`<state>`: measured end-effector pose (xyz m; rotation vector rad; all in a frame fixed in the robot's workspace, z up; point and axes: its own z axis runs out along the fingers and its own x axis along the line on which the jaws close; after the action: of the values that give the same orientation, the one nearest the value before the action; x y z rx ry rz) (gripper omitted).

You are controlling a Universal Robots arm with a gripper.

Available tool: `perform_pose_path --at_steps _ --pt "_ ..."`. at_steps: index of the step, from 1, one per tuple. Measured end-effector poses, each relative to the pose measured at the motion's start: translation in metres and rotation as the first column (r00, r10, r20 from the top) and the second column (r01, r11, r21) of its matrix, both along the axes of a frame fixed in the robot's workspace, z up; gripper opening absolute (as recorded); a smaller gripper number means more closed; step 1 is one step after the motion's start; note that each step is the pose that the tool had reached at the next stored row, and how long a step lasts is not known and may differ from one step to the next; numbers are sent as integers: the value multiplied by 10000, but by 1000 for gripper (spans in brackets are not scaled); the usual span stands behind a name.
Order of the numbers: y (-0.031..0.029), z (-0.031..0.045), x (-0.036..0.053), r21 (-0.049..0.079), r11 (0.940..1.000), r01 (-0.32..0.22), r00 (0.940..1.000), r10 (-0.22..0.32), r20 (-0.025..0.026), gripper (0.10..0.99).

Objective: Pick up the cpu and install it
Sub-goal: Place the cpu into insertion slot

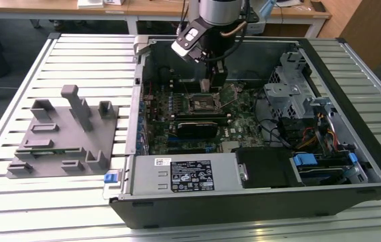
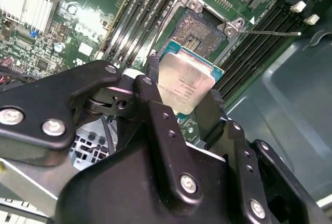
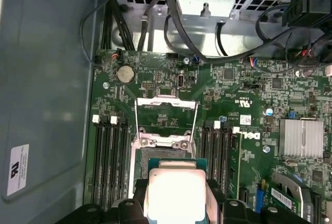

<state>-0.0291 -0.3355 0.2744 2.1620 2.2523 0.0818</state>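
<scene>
The cpu (image 2: pixel 188 81) is a small square chip with a pale silver top and a green edge, and my gripper (image 2: pixel 181 99) is shut on it, one black finger (image 2: pixel 150 92) on each side. It hangs just above the motherboard's open cpu socket (image 2: pixel 203 31), apart from it. In the first wrist view the cpu (image 3: pixel 176 190) sits between the fingertips (image 3: pixel 136 206), partly over the socket (image 3: pixel 141 157), whose metal load frame (image 3: pixel 166 111) is flipped open. In the exterior view my gripper (image 1: pixel 214 84) reaches down into the open computer case, above the socket (image 1: pixel 200 104).
The open case (image 1: pixel 379 166) lies on a slatted table. It contains a power supply (image 1: pixel 183 174), a drive cage (image 1: pixel 291 96), cables and a black card (image 1: pixel 200 128). Memory slots (image 3: pixel 110 154) flank the socket. A grey plastic fixture (image 1: pixel 62 136) stands at the exterior view's left.
</scene>
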Motion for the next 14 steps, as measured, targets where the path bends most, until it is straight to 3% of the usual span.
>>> perform_pose_path --at_steps 14 --pt "70 -169 -46 -33 10000 58 10000 -58 1 525"
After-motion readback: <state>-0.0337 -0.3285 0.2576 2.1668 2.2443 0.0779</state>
